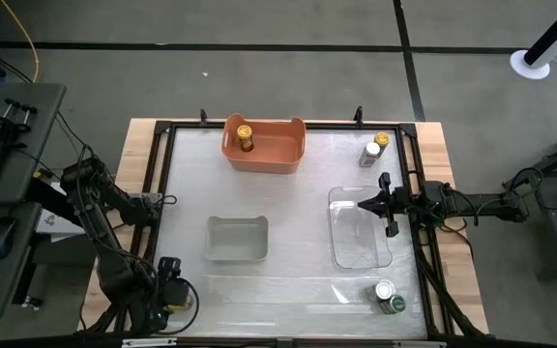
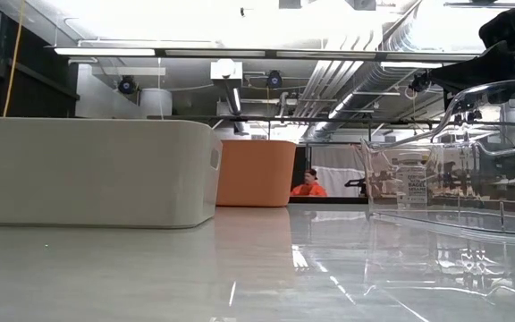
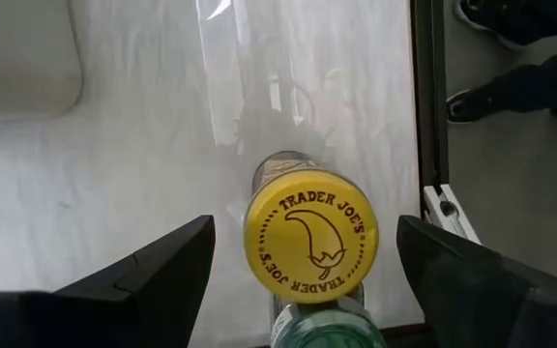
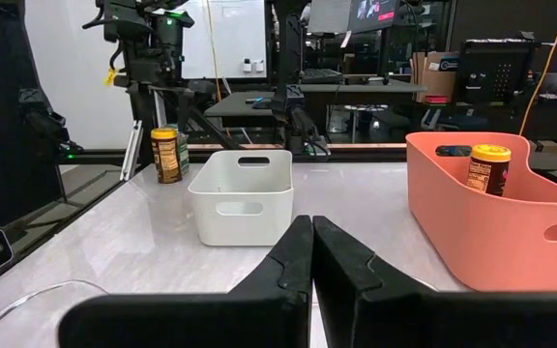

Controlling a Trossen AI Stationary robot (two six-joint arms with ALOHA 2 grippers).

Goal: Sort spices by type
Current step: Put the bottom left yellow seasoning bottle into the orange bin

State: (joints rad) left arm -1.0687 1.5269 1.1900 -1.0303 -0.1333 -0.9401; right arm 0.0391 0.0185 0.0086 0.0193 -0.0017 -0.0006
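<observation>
Spices unheld; left claw (image 3: pixel 303 280) spread over yellow-lidded jar (image 3: pixel 309 237); right claw (image 4: pixel 312 253) closed.

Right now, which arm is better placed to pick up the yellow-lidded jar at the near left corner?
Left. Its gripper hangs open directly over that yellow-lidded jar, fingers either side. The right gripper is shut, across the table over the clear tub.

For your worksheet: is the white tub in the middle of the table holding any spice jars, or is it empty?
Empty. In the high view the white tub shows only its bare floor; a yellow-lidded jar stands in the orange tub instead.
</observation>
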